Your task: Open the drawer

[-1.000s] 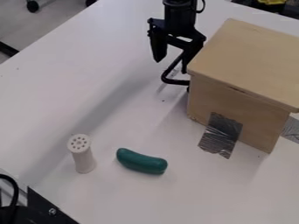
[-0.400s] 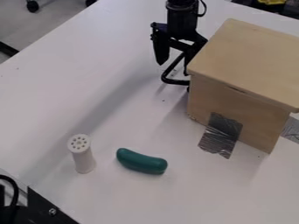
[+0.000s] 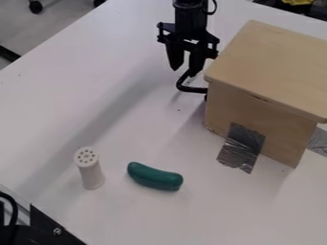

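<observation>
The drawer belongs to the wooden box point(image 3: 265, 72) on the right of the table point(image 3: 76, 100); its front is turned out of sight, but its black handle point(image 3: 193, 89) sticks out past the box's upper-left side. The end effector point(image 3: 183, 72) is released, its two fingers apart above and beside the handle's outer bend; whether they straddle the bar or touch it, I cannot tell. The handle looks stiff, thin and smooth, so a fingertip could slide along it. The best hold is probably the outer stretch, hooked from the box side or pinched, then drawn straight away from the box. The drawer itself is likely light but may bind if pulled askew, while the silvery tape point(image 3: 241, 146) at the base should help the box resist the tug.
</observation>
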Available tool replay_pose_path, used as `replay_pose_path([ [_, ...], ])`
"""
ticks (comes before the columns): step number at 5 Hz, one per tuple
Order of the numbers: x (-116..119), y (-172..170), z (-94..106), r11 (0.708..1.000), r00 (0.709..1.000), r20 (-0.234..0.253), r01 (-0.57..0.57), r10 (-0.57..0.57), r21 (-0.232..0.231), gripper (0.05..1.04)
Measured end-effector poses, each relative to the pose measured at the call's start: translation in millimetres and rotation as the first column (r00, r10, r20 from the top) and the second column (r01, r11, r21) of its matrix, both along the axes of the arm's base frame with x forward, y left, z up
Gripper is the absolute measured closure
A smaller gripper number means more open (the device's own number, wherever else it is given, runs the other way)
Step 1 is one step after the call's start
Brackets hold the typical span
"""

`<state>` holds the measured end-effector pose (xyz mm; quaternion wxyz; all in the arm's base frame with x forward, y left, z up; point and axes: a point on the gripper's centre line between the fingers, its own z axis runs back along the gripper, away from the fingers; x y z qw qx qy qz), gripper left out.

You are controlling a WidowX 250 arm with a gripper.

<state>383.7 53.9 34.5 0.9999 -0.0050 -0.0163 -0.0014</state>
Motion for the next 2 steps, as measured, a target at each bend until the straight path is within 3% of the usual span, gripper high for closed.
replay_pose_path([
  [1,-0.8,0.7,-0.4,1.000,1.000,-0.003,-0.010,0.010,0.001,0.847],
  [2,-1.2,4.9,-0.4,1.000,1.000,-0.002,-0.023,0.023,0.005,0.974],
])
